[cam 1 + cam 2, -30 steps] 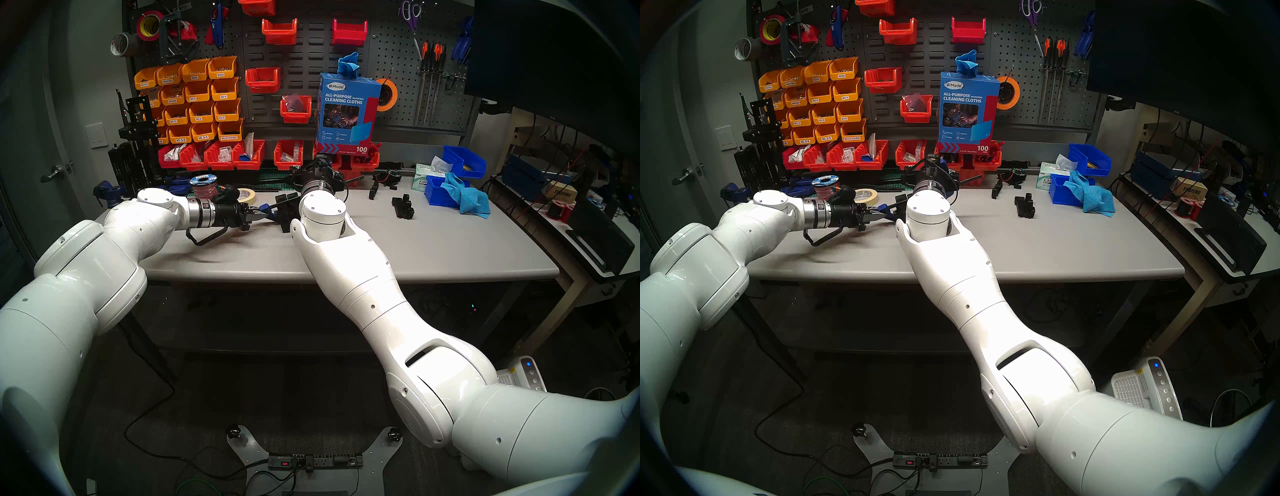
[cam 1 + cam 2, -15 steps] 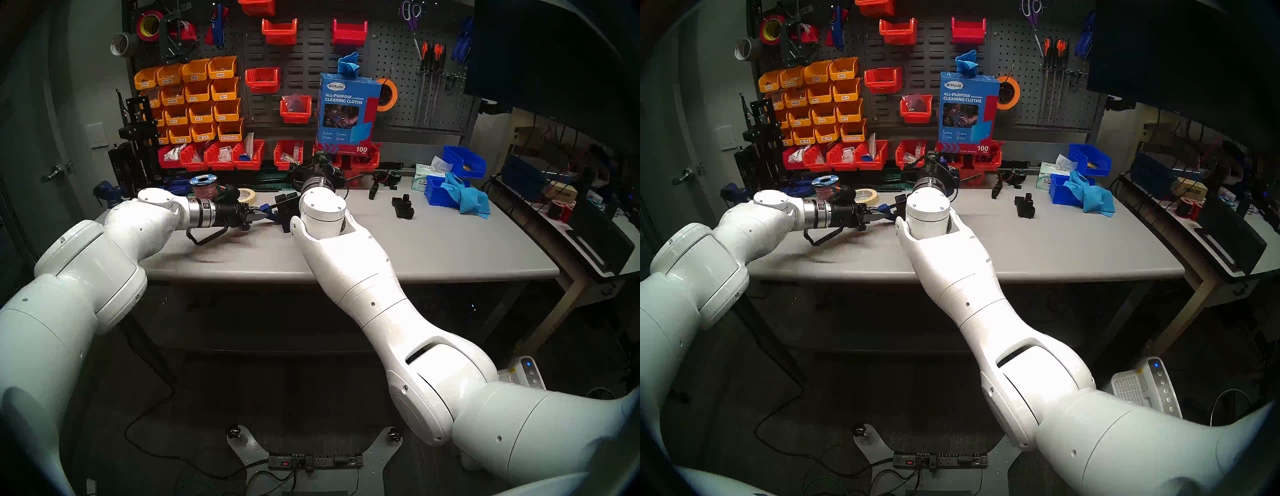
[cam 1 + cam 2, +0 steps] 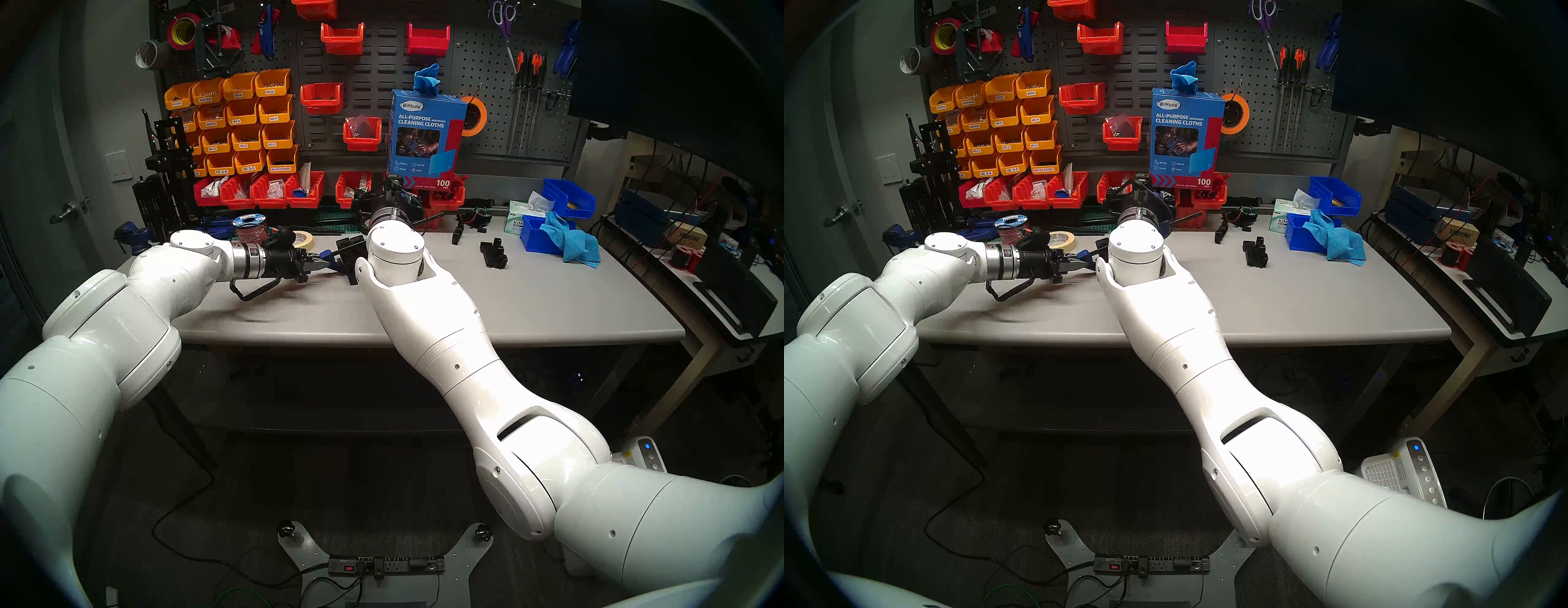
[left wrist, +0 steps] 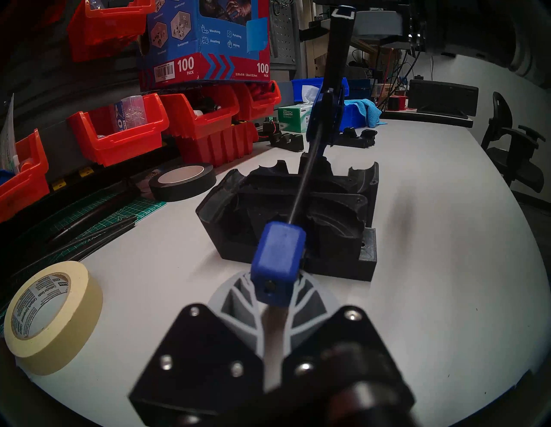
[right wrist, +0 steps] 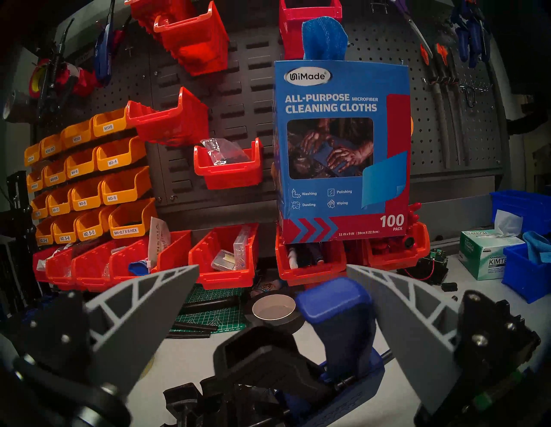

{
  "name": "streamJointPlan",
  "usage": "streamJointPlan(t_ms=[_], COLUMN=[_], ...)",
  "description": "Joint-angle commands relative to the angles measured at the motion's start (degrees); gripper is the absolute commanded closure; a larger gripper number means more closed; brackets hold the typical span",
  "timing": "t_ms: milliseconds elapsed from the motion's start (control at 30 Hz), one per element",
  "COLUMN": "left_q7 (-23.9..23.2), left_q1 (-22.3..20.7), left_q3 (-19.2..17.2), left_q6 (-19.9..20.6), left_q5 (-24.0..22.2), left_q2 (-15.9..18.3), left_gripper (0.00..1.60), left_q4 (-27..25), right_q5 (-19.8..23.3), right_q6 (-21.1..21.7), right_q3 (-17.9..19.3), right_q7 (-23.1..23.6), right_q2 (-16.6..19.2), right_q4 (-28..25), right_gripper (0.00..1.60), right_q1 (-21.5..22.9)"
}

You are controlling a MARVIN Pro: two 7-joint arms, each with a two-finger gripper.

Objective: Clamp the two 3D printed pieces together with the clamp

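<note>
The clamp (image 4: 278, 256) lies along the table. Its thin black bar (image 4: 301, 190) runs over the two 3D printed pieces (image 4: 286, 205), black blocks standing side by side. My left gripper (image 4: 272, 301) is shut on the clamp's blue end jaw, also seen from the head (image 3: 326, 257). At the far end, my right gripper (image 5: 272, 268) is open, its grey fingers (image 5: 143, 313) wide on either side of the blue handle (image 5: 337, 310) and black trigger (image 5: 262, 354). In the head view the right gripper is mostly hidden behind its own wrist (image 3: 394, 250).
A masking tape roll (image 4: 53, 316) and a black tape roll (image 4: 182, 182) lie left of the pieces. Red bins (image 4: 119, 134) and a cleaning-cloth box (image 5: 340, 149) line the back. A black stepped part (image 3: 494, 254) and blue bins with a cloth (image 3: 560, 237) sit to the right.
My right wrist has risen slightly. The left arm and the clamp have barely moved.
</note>
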Motion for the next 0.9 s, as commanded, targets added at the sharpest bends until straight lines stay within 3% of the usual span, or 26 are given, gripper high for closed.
streamJointPlan(t_ms=[0, 867], left_q7=[-0.4, -1.7], left_q1=[-0.9, -0.9], left_q3=[-0.1, -0.6], left_q6=[0.0, -0.1], left_q5=[-0.1, -0.2], left_q2=[-0.9, -1.2], left_gripper=[1.60, 1.60], left_q4=[-0.7, -1.4], right_q5=[-0.7, -2.0], right_q6=[-0.4, -0.8], right_q3=[-0.3, -1.3], right_q7=[-0.3, -1.9], right_q2=[-0.4, -0.4], right_q4=[-1.2, -1.1], right_gripper=[0.00, 0.00], right_q1=[1.7, 2.2])
